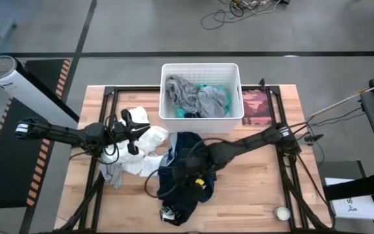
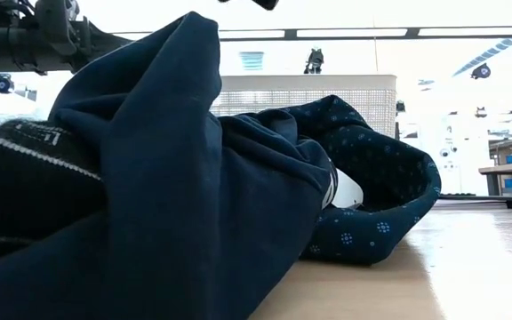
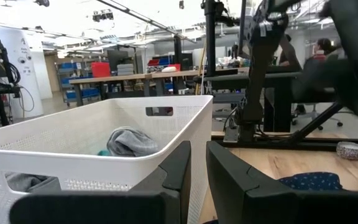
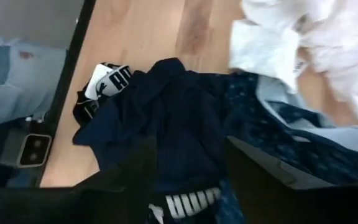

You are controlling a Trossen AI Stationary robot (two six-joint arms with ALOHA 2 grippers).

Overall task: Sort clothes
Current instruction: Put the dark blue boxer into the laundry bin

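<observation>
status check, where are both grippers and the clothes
Left gripper nearly shut, empty, over white clothes beside basket. Right gripper open above navy pile. Grey garment and teal one already in basket. Nothing blocking.

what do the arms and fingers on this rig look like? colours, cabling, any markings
Both arms are slim, dark, tubular links. The left arm has a white band near its base and loose black cable loops by the wrist. The right arm carries black cabling and a small yellow spot near its gripper. The left gripper's fingers are flat, matte black, angular plates; the right gripper's fingers look alike. No readable markings.
</observation>
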